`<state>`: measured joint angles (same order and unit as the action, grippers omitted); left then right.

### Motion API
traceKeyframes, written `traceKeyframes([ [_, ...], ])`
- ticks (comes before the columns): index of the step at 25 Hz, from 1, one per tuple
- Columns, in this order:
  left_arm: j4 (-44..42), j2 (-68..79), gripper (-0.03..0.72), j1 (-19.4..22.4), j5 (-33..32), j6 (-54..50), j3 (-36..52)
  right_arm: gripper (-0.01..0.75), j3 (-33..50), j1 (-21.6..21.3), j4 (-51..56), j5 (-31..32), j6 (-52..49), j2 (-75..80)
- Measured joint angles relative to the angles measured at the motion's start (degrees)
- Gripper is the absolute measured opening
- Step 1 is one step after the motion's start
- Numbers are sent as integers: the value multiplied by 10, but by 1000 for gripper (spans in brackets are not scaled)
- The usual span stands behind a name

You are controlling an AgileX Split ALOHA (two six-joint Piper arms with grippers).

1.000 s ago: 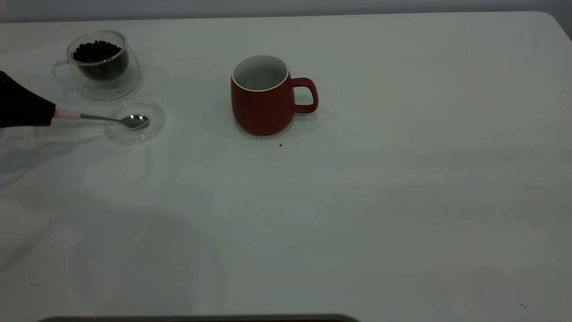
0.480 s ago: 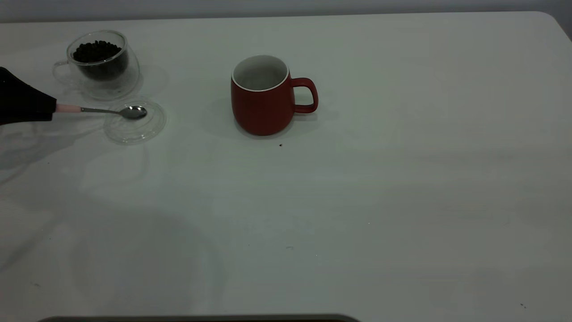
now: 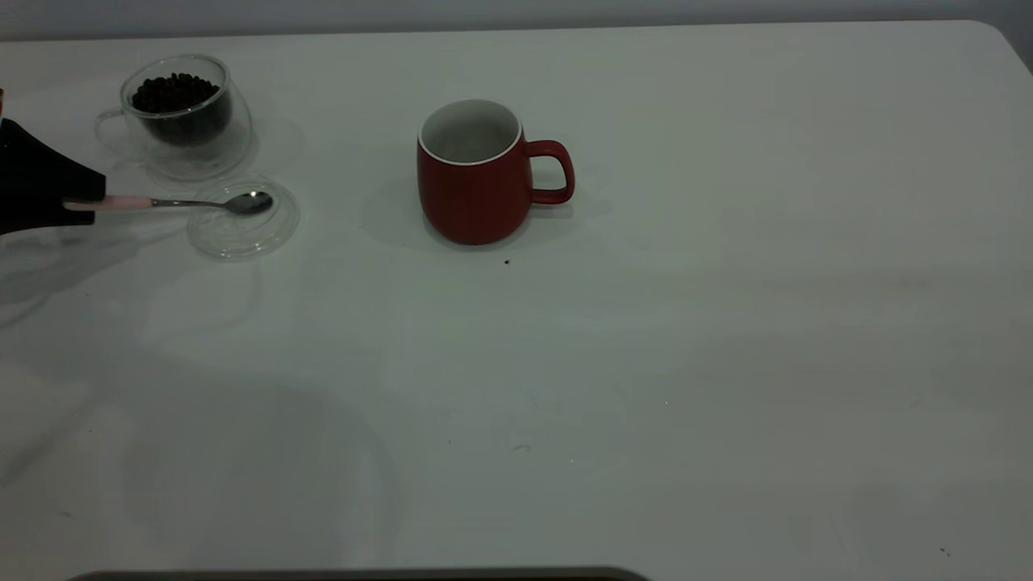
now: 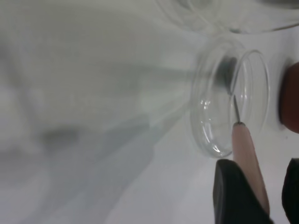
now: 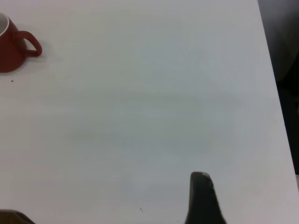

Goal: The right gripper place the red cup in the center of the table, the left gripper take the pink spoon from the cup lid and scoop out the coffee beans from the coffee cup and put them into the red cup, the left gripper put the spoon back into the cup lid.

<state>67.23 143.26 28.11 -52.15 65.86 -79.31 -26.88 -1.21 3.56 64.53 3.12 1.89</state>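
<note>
My left gripper (image 3: 77, 200) is at the table's left edge, part open around the pale handle of the pink spoon (image 3: 129, 202). The spoon lies about level, its metal bowl (image 3: 248, 202) over the far part of the clear cup lid (image 3: 242, 230). In the left wrist view the black fingers (image 4: 231, 191) flank the spoon's handle (image 4: 247, 158), with the cup lid (image 4: 212, 135) beyond. Behind the lid stands the glass coffee cup (image 3: 198, 149) with coffee beans (image 3: 173, 93). The red cup (image 3: 472, 194) stands upright near the table's middle, handle to the right. My right gripper (image 5: 107, 198) is open over bare table, far from the red cup (image 5: 11, 53).
The white table (image 3: 686, 323) has a few dark specks, one (image 3: 507, 261) just in front of the red cup. Its right edge (image 5: 275, 93) runs close to the right gripper. A dark strip (image 3: 363, 574) lies along the front edge.
The left gripper has opened to let go of the spoon; its bowl has levelled out and shifted slightly right. The cups and the lid have not moved.
</note>
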Motion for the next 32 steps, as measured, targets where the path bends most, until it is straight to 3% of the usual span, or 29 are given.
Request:
traceKeyframes([
  [4, 0, 0, 337, 0, 3, 0, 0, 531, 0, 0, 0, 0, 0, 0],
  [13, 4, 0, 467, 0, 21, -1, 0, 531, 0, 0, 0, 0, 0, 0],
  [23, 1, -77, 479, 35, 11, -8, 0, 531, 0, 0, 0, 0, 0, 0],
  [28, -32, -197, 477, 34, -43, -78, 0, 531, 0, 0, 0, 0, 0, 0],
  [32, -147, -300, 459, 25, -103, -212, 1, 531, 0, 0, 0, 0, 0, 0],
])
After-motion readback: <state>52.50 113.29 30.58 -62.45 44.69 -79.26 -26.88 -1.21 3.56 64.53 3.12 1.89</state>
